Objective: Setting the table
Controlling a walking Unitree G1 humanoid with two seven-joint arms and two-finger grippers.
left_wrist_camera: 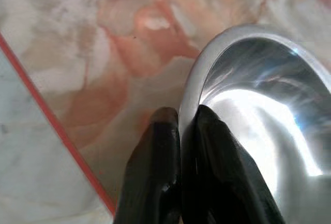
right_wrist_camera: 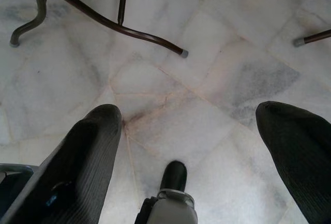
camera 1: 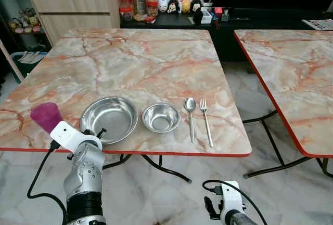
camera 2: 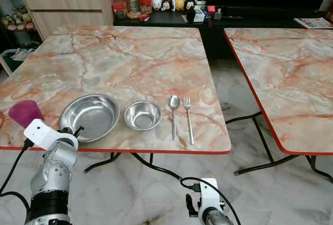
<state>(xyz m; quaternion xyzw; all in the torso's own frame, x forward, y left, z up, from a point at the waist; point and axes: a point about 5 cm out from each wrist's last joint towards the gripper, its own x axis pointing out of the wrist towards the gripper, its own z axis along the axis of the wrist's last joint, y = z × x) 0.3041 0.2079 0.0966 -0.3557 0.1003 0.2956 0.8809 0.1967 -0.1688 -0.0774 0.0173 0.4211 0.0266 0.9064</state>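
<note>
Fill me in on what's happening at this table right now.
The robot is setting the marble table. Its left gripper is pinched shut on the near rim of the large steel plate, one finger inside and one outside. A purple cup stands to the plate's left. To its right lie a small steel bowl, then a spoon and a fork side by side. The right gripper hangs open over the floor, idle.
</note>
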